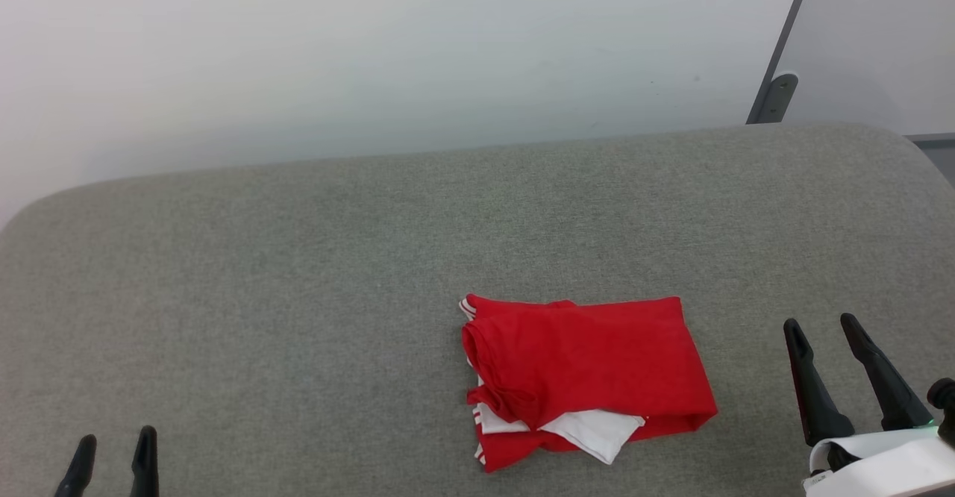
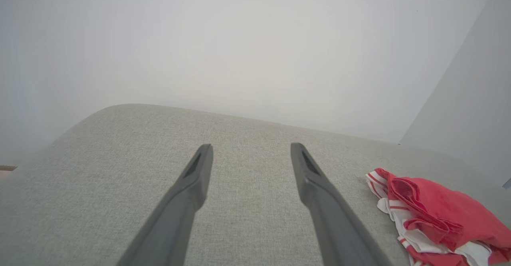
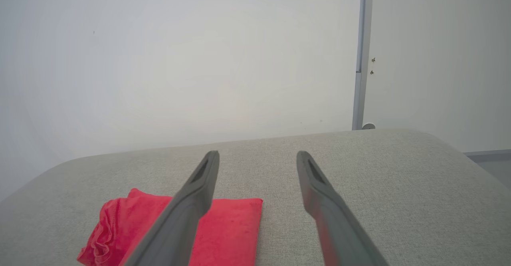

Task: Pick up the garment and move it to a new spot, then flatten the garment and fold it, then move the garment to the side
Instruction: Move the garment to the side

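The garment (image 1: 589, 374) lies folded into a compact red bundle on the grey cushioned surface (image 1: 298, 295), right of centre, with a white sleeve and striped trim peeking out at its near-left edge. My left gripper (image 1: 116, 452) is open at the lower left, far from the cloth, which shows at the right edge of its wrist view as the garment (image 2: 435, 214). My right gripper (image 1: 824, 329) stands open just right of the bundle, empty. In the right wrist view the garment (image 3: 231, 230) lies lower left, partly behind the left finger (image 3: 191, 202); the gripper (image 3: 257, 156) holds nothing.
A pale wall rises behind the surface's far rounded edge. A grey post with a bracket (image 1: 776, 94) stands at the back right, also visible as the post (image 3: 361, 54). Bare grey fabric stretches left of and behind the bundle.
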Controlling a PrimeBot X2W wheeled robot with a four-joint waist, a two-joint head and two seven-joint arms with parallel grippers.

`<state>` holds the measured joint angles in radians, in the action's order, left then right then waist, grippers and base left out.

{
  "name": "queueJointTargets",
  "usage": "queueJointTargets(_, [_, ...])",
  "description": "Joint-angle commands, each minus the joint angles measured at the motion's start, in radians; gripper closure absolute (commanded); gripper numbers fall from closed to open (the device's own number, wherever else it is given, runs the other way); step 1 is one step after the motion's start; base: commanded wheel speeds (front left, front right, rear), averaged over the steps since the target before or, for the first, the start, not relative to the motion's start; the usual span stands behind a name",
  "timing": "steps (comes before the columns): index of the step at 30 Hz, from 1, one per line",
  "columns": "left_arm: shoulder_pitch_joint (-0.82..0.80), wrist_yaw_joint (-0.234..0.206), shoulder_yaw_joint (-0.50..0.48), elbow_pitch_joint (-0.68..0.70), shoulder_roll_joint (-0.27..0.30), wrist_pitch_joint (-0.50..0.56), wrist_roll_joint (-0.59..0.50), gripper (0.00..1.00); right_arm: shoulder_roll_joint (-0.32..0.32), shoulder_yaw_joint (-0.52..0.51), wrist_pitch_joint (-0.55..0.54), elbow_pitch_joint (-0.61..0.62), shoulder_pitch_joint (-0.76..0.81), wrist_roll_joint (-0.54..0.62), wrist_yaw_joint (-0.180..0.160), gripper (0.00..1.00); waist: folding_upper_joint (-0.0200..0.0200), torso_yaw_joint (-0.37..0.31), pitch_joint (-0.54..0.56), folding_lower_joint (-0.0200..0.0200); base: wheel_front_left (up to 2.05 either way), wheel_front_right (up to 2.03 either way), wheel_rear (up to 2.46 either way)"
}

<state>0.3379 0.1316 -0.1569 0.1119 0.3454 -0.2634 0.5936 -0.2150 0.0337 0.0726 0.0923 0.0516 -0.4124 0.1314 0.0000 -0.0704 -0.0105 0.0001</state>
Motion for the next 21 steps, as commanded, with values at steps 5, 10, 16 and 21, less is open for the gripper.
queueJointTargets(5, [0.005,-0.002,-0.008,-0.001,-0.006,0.000,-0.008,0.00,0.007,-0.010,0.004,0.010,0.011,0.007,-0.001,0.00,0.0000,0.002,0.001,-0.0001,0.00,0.00,0.00])
queueJointTargets(10, [0.005,-0.002,-0.010,0.004,-0.006,0.000,-0.007,0.00,0.010,-0.008,0.010,0.017,0.015,0.020,-0.001,0.00,0.0000,0.003,0.001,-0.0001,0.00,0.00,0.00])
queueJointTargets(16, [0.006,-0.002,-0.012,0.006,-0.006,0.000,-0.005,0.00,0.016,-0.010,0.014,0.020,0.018,0.030,-0.001,0.00,0.0000,0.006,0.000,-0.0001,0.00,0.00,0.00])
queueJointTargets(21, [0.000,-0.002,-0.016,0.006,-0.002,0.000,-0.005,0.00,0.016,0.006,-0.014,0.028,-0.002,0.038,-0.001,0.00,0.0000,0.008,-0.008,-0.0001,0.00,0.00,0.00])
